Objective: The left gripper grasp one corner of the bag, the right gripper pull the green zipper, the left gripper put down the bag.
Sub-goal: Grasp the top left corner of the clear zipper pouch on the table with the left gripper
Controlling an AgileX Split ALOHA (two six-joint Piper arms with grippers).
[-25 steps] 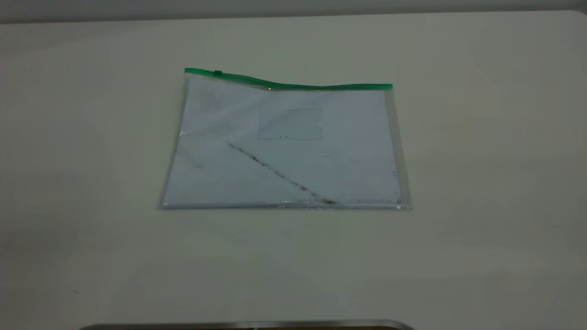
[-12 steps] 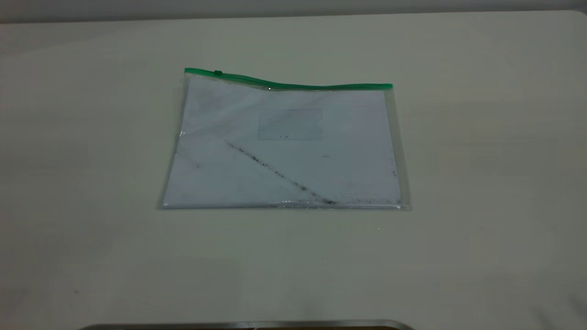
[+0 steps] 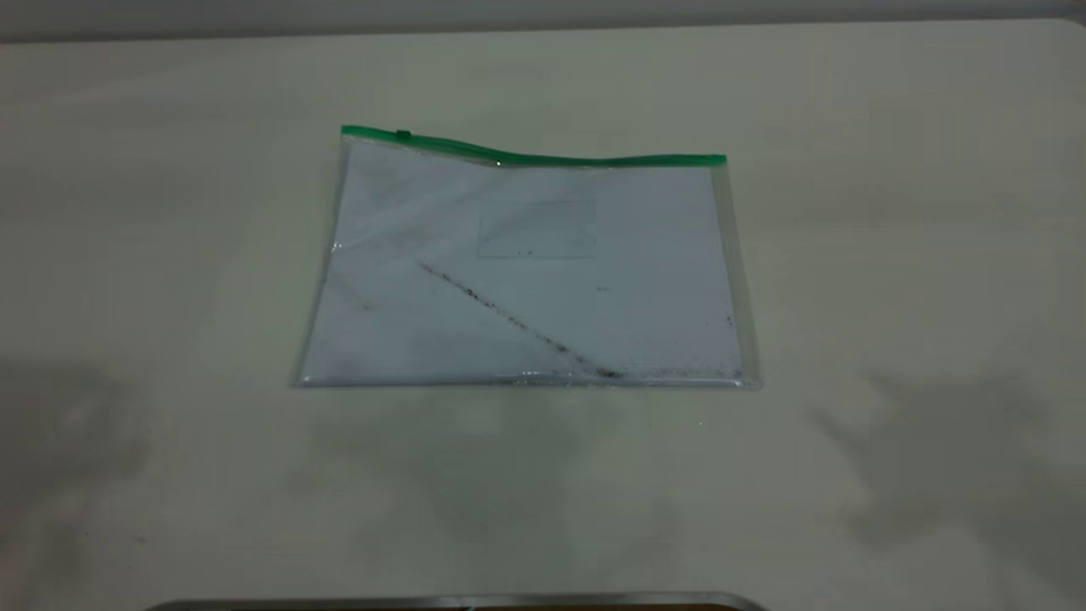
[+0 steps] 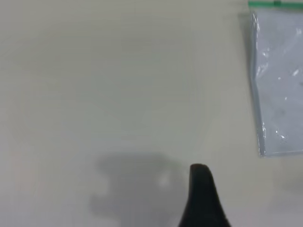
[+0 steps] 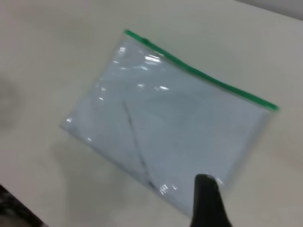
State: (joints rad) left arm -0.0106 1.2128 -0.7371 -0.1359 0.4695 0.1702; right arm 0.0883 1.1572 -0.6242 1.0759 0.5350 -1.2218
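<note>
Only one black finger of the left hand (image 4: 202,196) shows in its wrist view, above bare worktop (image 3: 891,255) and well apart from the pouch, so whether that hand is spread or closed cannot be told; the same holds for the right hand (image 5: 208,202), whose single rounded finger sits in its own view over the pouch's plain long edge, opposite the zip. Neither hand appears in the exterior view, only their shadows on the worktop to either side of the pouch. The clear document pouch (image 3: 526,271) lies flat near the middle of the worktop, untouched, with its green zipper (image 3: 526,156) along the far long edge and the small slider tab (image 3: 404,134) close to the far left corner; a dark speckled streak (image 3: 517,322) runs diagonally across the white sheet inside. The task appears to be at its very first step, the approach before the corner grasp. The next move likely calls for the left hand to travel to a pouch corner, probably the one near the slider, and pinch thin, flat plastic off the worktop
</note>
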